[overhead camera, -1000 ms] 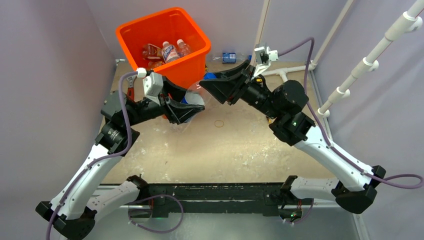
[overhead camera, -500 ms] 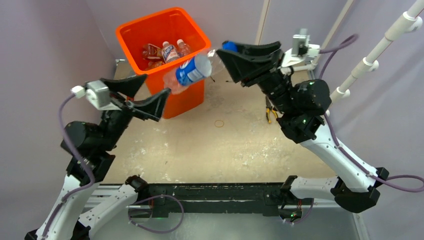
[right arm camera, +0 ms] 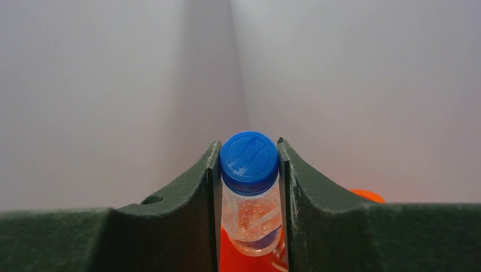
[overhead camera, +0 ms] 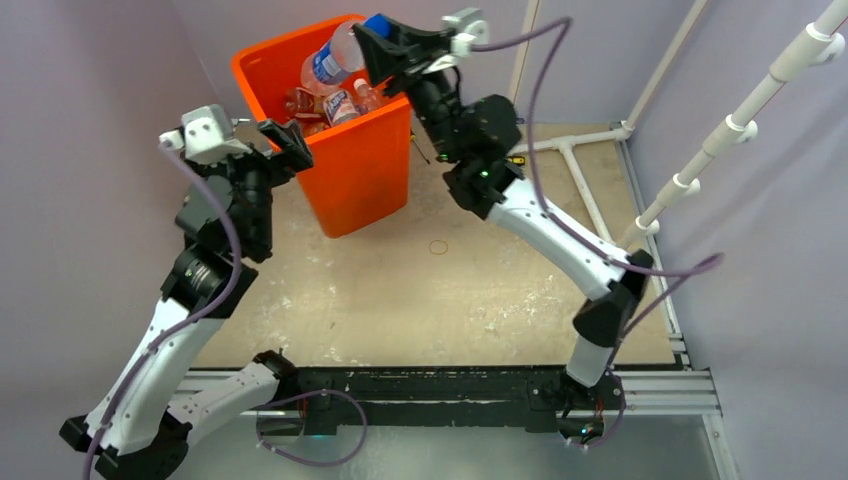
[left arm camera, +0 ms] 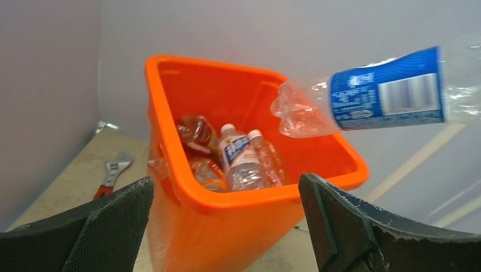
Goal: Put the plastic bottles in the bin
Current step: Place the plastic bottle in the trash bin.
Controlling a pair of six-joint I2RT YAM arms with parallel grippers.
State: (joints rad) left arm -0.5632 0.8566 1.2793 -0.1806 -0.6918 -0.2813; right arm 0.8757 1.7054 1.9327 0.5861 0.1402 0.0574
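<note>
The orange bin [overhead camera: 365, 175] stands at the back left of the table, with several plastic bottles [overhead camera: 340, 103] lying inside. My right gripper [overhead camera: 375, 40] is shut on the neck of a clear bottle with a blue label [overhead camera: 330, 62], just below its blue cap [right arm camera: 249, 156]. That bottle hangs tilted over the bin's opening, base pointing left. The left wrist view shows the held bottle [left arm camera: 385, 90] above the bin's rim [left arm camera: 227, 199] and the bottles [left arm camera: 241, 161] inside. My left gripper [overhead camera: 285, 140] stands open and holds nothing, beside the bin's left wall.
A red-handled wrench [left arm camera: 113, 173] lies on the table left of the bin. White pipes [overhead camera: 740, 120] run along the right side and a pipe frame [overhead camera: 575, 145] lies at the back. A small ring [overhead camera: 438, 246] sits mid-table. Purple walls close in around.
My left gripper opened, let go of the blue-label bottle and drew back left. My right gripper carried the bottle by its neck up from beside the bin to above its opening.
</note>
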